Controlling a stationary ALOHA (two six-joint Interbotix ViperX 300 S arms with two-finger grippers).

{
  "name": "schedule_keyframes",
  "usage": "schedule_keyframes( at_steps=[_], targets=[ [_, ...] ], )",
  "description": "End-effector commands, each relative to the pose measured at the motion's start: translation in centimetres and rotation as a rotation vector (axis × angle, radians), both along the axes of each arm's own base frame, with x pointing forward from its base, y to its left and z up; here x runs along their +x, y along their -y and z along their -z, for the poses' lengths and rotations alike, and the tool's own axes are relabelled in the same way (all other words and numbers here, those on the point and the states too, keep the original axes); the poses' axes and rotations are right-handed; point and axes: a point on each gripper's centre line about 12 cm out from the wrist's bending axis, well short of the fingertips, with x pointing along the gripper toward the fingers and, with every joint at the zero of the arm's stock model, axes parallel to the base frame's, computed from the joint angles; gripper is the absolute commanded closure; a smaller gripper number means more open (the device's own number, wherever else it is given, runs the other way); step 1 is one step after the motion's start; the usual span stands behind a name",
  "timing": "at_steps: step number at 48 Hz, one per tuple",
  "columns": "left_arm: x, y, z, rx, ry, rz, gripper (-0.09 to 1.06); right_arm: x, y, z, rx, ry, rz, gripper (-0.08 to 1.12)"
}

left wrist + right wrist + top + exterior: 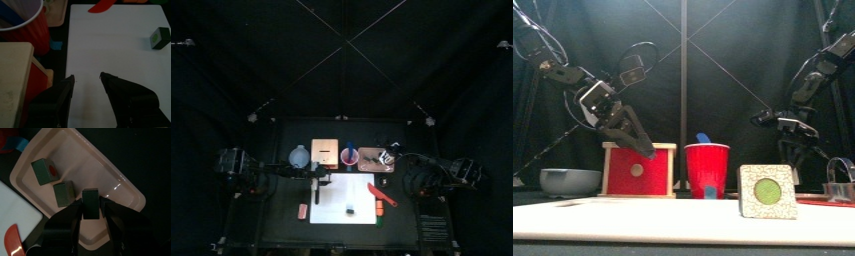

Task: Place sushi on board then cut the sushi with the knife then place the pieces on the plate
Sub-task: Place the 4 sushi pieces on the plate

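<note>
The right claw (90, 214) pinches a dark green sushi block (90, 198) over the flat pink tray (93, 168); dropped from high, it could bounce out; the left claw (87, 78) hangs wide open.

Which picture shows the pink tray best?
The right wrist view: the flat pink tray fills it, with two dark green sushi pieces on it and a third piece in the right claw. The top view shows only a small pink patch; the left wrist view shows just a corner of it.
</note>
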Motion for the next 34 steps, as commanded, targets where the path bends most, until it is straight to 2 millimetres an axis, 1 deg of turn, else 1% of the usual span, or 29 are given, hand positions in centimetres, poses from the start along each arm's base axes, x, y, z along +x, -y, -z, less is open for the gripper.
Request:
schedule_keyframes(
  at_steps=[1, 11, 15, 20, 25, 28, 34],
  targets=[
    [0.4, -0.1, -0.8, 0.002, 0.028, -0.003, 0.13, 0.2, 0.2, -0.1, -0.012, 0.02, 0.003, 0.3],
    [0.4, -0.1, -0.7, 0.002, 0.026, -0.003, 0.13, 0.2, 0.1, 0.2, 0.0, 0.016, 0.009, 0.24],
    [0.4, -0.1, -0.8, 0.0, 0.026, -0.002, 0.13, 0.3, 0.1, -0.3, -0.005, 0.019, 0.004, 0.24],
    [0.4, -0.1, -0.8, 0.002, 0.026, -0.001, 0.13, 0.6, -0.1, -1.5, -0.024, 0.047, -0.011, 0.24],
    [0.4, 0.0, -0.8, 0.0, 0.026, 0.001, 0.13, 1.4, -1.6, -2.9, -0.038, 0.074, -0.072, 0.24],
    [0.4, 0.0, -0.7, 0.0, 0.025, 0.001, 0.13, 2.2, -2.9, -3.6, -0.035, 0.097, -0.119, 0.24],
    [0.4, 0.1, -0.8, -0.003, 0.026, -0.001, 0.13, 4.7, -7.0, -5.1, -0.016, 0.165, -0.265, 0.24]
  ],
)
